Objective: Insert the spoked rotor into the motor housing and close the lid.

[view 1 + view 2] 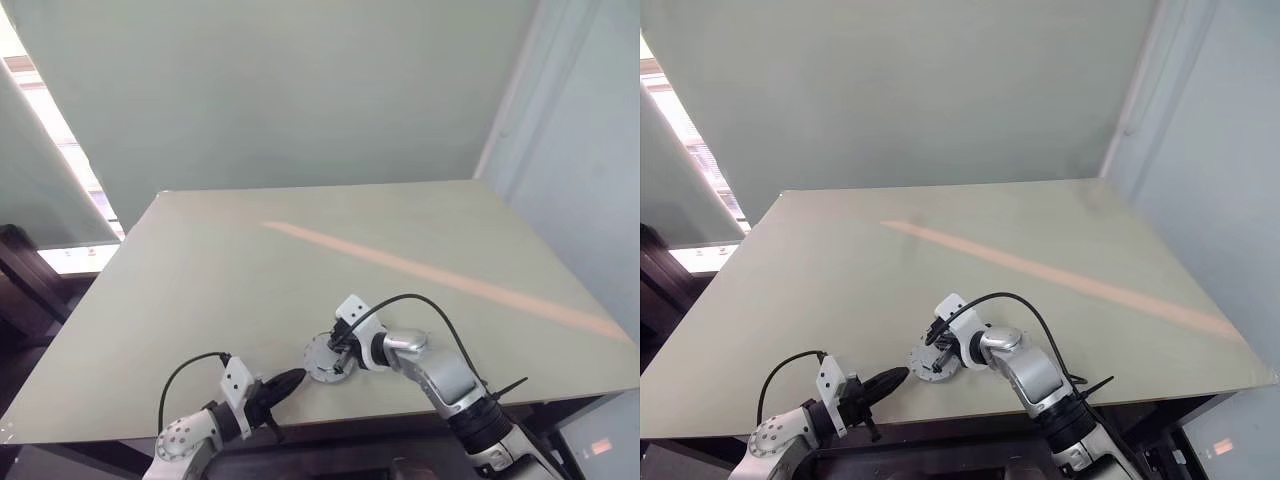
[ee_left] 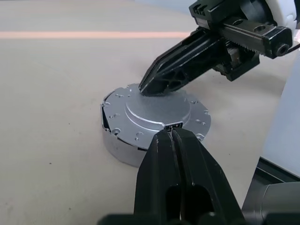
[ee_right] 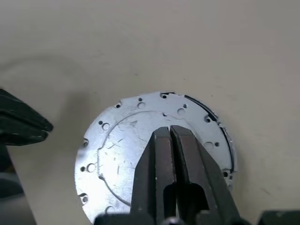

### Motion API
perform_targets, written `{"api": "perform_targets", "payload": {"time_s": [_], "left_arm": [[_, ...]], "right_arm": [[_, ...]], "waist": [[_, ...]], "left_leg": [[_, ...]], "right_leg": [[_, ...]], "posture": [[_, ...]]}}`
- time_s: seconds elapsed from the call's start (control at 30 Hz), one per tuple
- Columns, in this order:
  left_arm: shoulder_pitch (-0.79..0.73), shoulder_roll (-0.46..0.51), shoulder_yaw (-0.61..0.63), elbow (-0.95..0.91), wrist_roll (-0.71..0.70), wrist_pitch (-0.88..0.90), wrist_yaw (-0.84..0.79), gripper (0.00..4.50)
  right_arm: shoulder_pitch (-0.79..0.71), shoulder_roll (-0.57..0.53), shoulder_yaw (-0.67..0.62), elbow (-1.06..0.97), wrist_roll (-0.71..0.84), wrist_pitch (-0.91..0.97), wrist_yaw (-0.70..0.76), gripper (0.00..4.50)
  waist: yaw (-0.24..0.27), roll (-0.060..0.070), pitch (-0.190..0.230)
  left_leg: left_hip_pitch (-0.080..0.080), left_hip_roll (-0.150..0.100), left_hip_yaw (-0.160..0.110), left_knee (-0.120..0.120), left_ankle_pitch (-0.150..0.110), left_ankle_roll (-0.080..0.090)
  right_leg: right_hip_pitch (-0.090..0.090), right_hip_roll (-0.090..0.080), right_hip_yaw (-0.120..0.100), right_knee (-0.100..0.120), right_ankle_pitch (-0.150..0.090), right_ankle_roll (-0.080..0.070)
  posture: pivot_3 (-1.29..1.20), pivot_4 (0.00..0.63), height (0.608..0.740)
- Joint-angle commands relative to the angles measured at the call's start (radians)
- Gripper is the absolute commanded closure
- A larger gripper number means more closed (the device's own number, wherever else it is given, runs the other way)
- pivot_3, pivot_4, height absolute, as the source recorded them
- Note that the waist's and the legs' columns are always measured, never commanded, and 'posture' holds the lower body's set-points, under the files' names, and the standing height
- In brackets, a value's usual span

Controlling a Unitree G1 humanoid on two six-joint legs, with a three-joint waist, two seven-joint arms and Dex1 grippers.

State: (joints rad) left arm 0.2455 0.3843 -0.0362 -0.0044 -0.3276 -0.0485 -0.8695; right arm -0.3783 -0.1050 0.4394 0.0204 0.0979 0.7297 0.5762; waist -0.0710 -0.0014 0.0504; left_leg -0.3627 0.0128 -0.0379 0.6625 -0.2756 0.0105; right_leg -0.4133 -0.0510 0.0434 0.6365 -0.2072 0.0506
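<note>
**Lid down on the housing, right fingertips resting on top**

The motor housing [image 2: 123, 149] sits on the pale table [image 1: 200, 270] close to the near edge, roughly midway between the two arms; the lid [image 2: 157, 112] lies flat across its top, a silver-grey disc with a raised round centre and small holes round its rim, and at one side a dark sliver of the housing shows beneath that rim; the rotor itself cannot be seen, as the lid covers the whole top.

The right gripper [image 2: 146, 89] reaches down at a slant from the robot's right, its two black fingers pressed together with nothing between them, and the tips touch the raised centre of the lid; from the right wrist view the same closed fingers [image 3: 161, 159] lie over the middle of the disc.

The left gripper [image 1: 292, 380] hangs just beside the housing on the robot's left, pointing towards it, fingers [image 2: 161, 159] likewise pressed tight and empty; whether its tips meet the lid's edge I cannot tell; a faint orange stripe [image 1: 430, 270] runs diagonally across the table farther back.
</note>
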Motion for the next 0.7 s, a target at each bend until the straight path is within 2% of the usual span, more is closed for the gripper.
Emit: {"api": "perform_targets", "payload": {"time_s": [0.03, 0.07, 0.17, 0.37, 0.53, 0.7], "left_arm": [[-0.011, 0.008, -0.005, -0.027, 0.000, -0.002, -0.007, 4.50], [-0.011, 0.008, -0.006, -0.027, -0.001, -0.002, -0.007, 4.50], [-0.012, 0.008, -0.006, -0.026, -0.001, -0.003, -0.007, 4.50], [-0.010, 0.009, -0.004, -0.027, -0.001, -0.005, -0.008, 4.50], [-0.009, 0.012, 0.002, -0.027, -0.003, -0.006, -0.009, 4.50], [-0.007, 0.019, 0.008, -0.029, -0.005, -0.004, -0.008, 4.50]], "right_arm": [[-0.017, 0.001, -0.041, -0.018, 0.045, -0.026, 0.040, 4.49], [-0.020, -0.004, -0.045, -0.023, 0.052, -0.011, 0.046, 4.49], [-0.029, -0.027, -0.050, -0.032, 0.064, 0.001, 0.074, 3.88], [-0.033, -0.064, -0.063, -0.073, 0.101, -0.009, 0.130, 1.79], [-0.018, -0.064, -0.098, -0.076, 0.112, -0.052, 0.115, 0.02], [0.007, -0.074, -0.078, -0.073, 0.119, -0.081, 0.148, 0.02]], "waist": [[0.000, 0.000, 0.000], [0.000, 0.000, 0.000], [0.000, 0.000, 0.000], [0.000, 0.000, 0.000], [0.000, 0.000, 0.000], [0.000, 0.000, 0.000]], "left_leg": [[0.000, 0.000, 0.000, 0.000, 0.000, 0.000], [0.000, 0.000, 0.000, 0.000, 0.000, 0.000], [0.000, 0.000, 0.000, 0.000, 0.000, 0.000], [0.000, 0.000, 0.000, -0.001, 0.000, 0.000], [0.000, 0.000, 0.000, 0.000, 0.000, 0.000], [0.000, 0.000, 0.000, -0.001, 0.000, 0.000]], "right_leg": [[0.000, 0.000, 0.000, 0.000, 0.000, 0.000], [0.000, 0.000, 0.000, 0.000, 0.000, 0.000], [0.000, 0.000, 0.000, 0.000, 0.000, 0.000], [0.000, 0.000, 0.000, -0.001, 0.000, 0.000], [0.000, 0.000, 0.000, -0.001, 0.000, 0.000], [0.000, 0.000, 0.000, -0.001, 0.000, 0.000]], "posture": [[0.00, 0.000, 0.740], [0.00, 0.000, 0.740], [0.00, 0.000, 0.740], [0.00, 0.000, 0.740], [0.00, 0.000, 0.740], [0.00, 0.000, 0.740]]}}
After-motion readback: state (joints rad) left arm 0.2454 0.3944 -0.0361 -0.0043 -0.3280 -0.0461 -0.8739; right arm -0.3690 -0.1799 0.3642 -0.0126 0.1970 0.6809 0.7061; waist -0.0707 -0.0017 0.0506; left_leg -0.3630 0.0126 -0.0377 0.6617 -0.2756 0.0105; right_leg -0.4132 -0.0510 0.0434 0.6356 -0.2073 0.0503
